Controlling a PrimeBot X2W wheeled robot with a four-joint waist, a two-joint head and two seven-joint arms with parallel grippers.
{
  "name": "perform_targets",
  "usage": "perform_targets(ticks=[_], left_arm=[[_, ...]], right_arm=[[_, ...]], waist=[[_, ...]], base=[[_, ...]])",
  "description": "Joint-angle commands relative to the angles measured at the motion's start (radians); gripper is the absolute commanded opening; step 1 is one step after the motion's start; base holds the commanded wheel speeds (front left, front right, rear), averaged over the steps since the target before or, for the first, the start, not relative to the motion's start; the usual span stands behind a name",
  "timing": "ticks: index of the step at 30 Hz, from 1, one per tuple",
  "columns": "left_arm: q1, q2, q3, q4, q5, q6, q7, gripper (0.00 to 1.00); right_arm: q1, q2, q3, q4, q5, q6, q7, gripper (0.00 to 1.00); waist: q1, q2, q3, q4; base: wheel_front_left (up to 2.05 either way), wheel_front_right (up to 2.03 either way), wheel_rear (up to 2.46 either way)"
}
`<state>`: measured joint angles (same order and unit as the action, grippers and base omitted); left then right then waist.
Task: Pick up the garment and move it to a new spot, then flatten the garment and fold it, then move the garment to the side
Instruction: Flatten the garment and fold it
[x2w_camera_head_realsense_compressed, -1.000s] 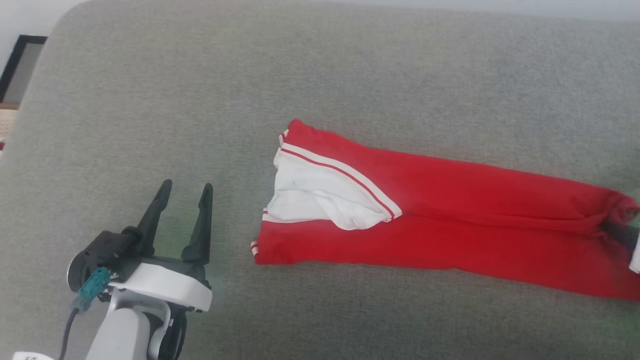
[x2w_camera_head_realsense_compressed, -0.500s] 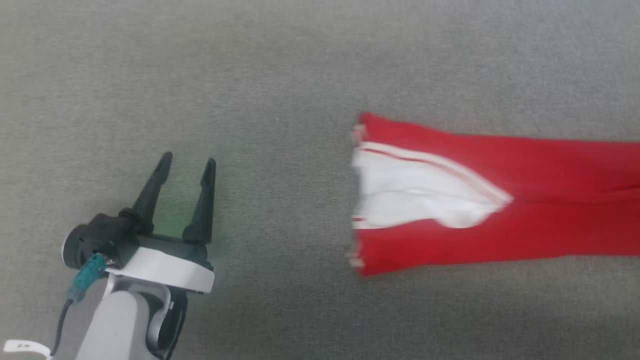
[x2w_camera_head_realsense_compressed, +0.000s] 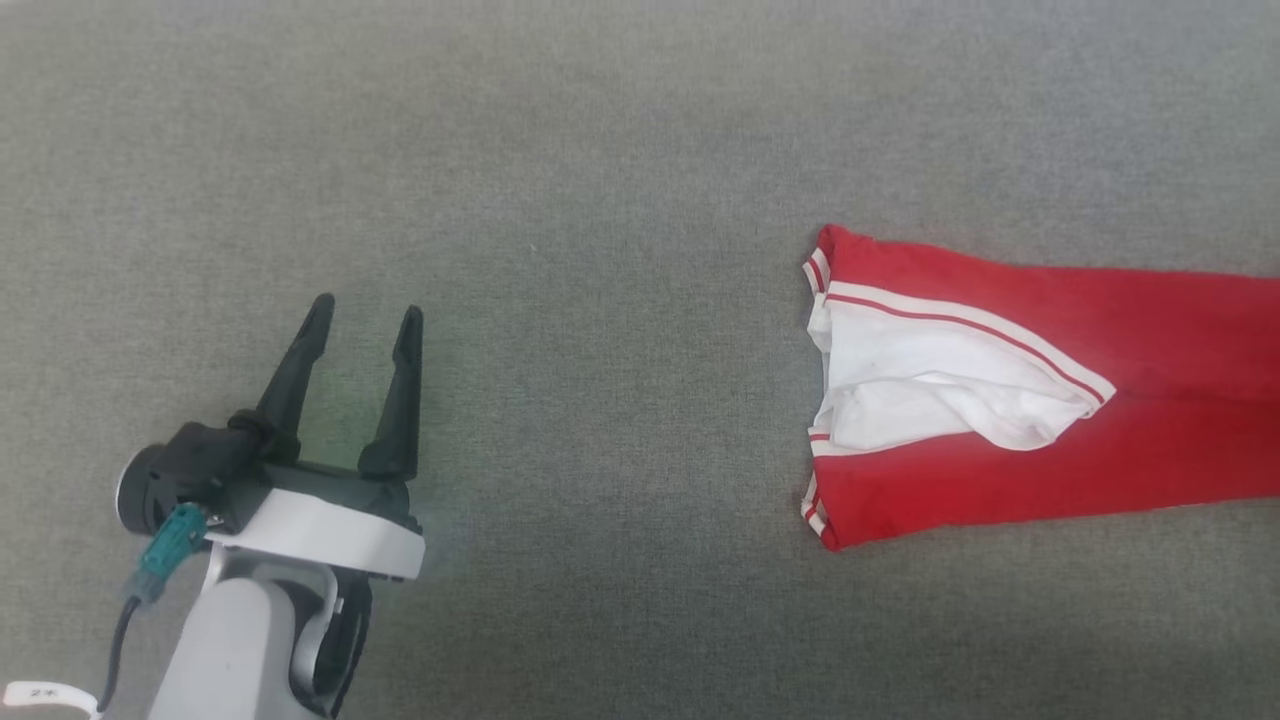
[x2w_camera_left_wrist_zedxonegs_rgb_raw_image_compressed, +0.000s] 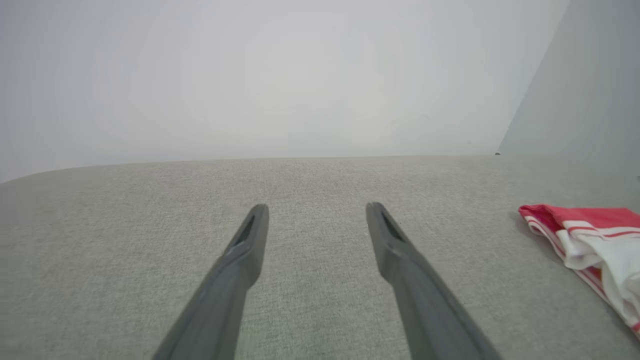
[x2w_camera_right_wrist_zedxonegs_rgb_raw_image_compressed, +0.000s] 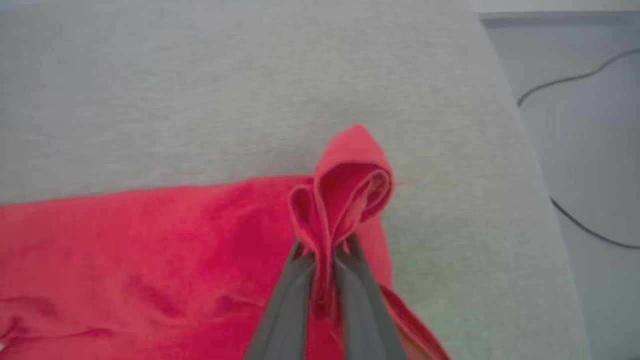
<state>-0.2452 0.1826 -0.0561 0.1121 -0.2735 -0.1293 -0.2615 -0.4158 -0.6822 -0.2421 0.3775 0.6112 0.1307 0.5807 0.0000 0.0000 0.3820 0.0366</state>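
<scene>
Already closed on a raised red fold of the garment (x2w_camera_right_wrist_zedxonegs_rgb_raw_image_compressed: 150, 250), which lies in a long strip on the grey cushion (x2w_camera_head_realsense_compressed: 600, 200), the right gripper (x2w_camera_right_wrist_zedxonegs_rgb_raw_image_compressed: 325, 245) has its hold — likely ready to fold that end over — while the left gripper (x2w_camera_head_realsense_compressed: 366, 306) hovers spread wide, well apart.

A red soft-fabric jersey shirt (x2w_camera_head_realsense_compressed: 1150, 330) with a white sleeve part and white stripe trim lies folded into a long, narrow band on a grey woven fabric surface (x2w_camera_head_realsense_compressed: 600, 200), at the right of the scene and running off to the right. Its left end is open, showing the rumpled white sleeve part tucked between flat red layers. At its other end a bunched red fold stands up, pinched between the closed fingers of the right gripper (x2w_camera_right_wrist_zedxonegs_rgb_raw_image_compressed: 326, 245).
</scene>
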Motion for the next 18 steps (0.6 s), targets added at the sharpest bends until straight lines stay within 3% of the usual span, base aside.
perform_targets(ticks=[1, 10, 18], left_arm=[[0.015, -0.002, 0.004, 0.004, 0.006, -0.001, -0.005, 1.00], [0.044, -0.025, 0.011, 0.019, -0.017, -0.001, -0.005, 1.00], [0.064, -0.044, -0.015, 0.033, -0.047, -0.002, -0.004, 1.00]], right_arm=[[0.024, 0.012, 0.030, -0.054, 0.021, 0.000, 0.016, 0.00], [0.102, 0.087, 0.261, -0.391, 0.110, 0.000, 0.121, 0.00], [0.063, 0.177, 0.464, -0.490, 0.084, 0.000, 0.161, 0.00]], waist=[[0.0000, 0.0000, -0.015, 0.002], [0.0000, 0.0000, -0.059, 0.037], [0.0000, 0.0000, -0.075, 0.093]], base=[[0.00, 0.00, 0.00], [0.00, 0.00, 0.00], [0.00, 0.00, 0.00]])
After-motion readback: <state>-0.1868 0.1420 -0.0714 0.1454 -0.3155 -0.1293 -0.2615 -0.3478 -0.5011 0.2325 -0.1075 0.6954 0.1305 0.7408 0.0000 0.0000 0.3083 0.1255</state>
